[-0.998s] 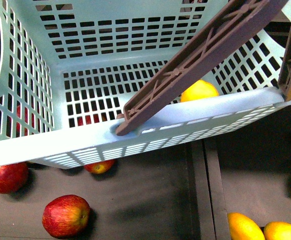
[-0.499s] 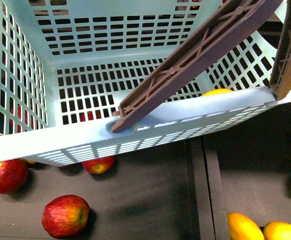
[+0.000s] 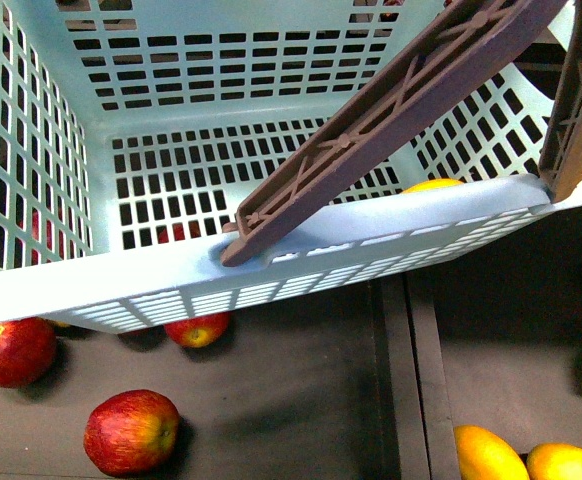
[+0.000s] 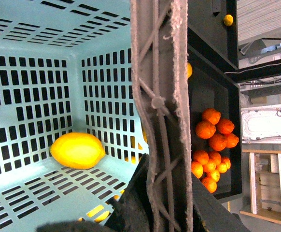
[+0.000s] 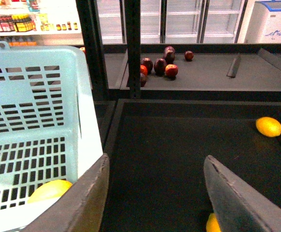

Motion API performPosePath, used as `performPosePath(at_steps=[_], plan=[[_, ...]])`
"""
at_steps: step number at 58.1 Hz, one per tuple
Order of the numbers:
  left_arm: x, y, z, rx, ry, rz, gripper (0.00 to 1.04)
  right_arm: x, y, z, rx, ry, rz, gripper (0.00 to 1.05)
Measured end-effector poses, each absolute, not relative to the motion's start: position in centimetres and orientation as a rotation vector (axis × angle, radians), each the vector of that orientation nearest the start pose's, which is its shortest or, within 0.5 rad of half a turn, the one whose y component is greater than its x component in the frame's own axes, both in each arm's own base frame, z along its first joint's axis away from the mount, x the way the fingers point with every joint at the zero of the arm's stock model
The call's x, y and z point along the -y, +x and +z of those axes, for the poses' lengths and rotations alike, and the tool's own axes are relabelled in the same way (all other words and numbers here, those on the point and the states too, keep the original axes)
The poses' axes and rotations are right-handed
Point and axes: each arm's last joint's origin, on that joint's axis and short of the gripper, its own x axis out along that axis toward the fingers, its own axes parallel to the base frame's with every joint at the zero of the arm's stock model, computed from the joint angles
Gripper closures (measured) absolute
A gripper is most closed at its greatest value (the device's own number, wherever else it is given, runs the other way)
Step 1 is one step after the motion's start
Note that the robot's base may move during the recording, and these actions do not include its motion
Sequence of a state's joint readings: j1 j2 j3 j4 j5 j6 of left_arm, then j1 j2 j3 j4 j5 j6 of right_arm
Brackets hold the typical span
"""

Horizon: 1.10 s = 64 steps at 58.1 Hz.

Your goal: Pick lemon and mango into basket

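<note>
The basket (image 3: 391,235) is seen to have swung a little since a second ago. Then the lemon (image 4: 77,150) inside stood well clear of the near rim in the front view; now only a sliver is shown above it. Over the last half second hardly anything is altered, so the basket is judged settled, with the lemon kept on its slotted floor near a corner. The handle (image 3: 371,130) is held raised, and the left claw (image 4: 162,217) appears clamped on it, though its tips are barely shown. The right claw (image 5: 155,193) is spread wide with nothing held, poised over the dark bench (image 3: 311,400) just beside the basket. Half the task is thus taken as done: the mango (image 3: 488,453) is left lying on the bench, outside the basket.
</note>
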<state>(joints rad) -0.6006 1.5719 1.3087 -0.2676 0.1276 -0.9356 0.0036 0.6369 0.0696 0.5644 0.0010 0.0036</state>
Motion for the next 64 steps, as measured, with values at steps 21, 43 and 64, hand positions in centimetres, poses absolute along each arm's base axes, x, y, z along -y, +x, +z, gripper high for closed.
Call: performPosePath(at_steps=[21,43,64], plan=[[20.84,28.83,31.29,-0.825,-0.741,-0.433,0.98,0.01,14.31,17.94,-0.001,0.004,-0.006,0.09],[20.59,29.05,31.35,-0.811,-0.744,-0.412,0.98,0.00,14.30,17.88,-0.004,0.004,-0.002,0.09],[20.45,29.15,31.37,-0.811,-0.747,-0.412,0.98,-0.01,14.29,17.87,-0.004,0.004,-0.001,0.09]])
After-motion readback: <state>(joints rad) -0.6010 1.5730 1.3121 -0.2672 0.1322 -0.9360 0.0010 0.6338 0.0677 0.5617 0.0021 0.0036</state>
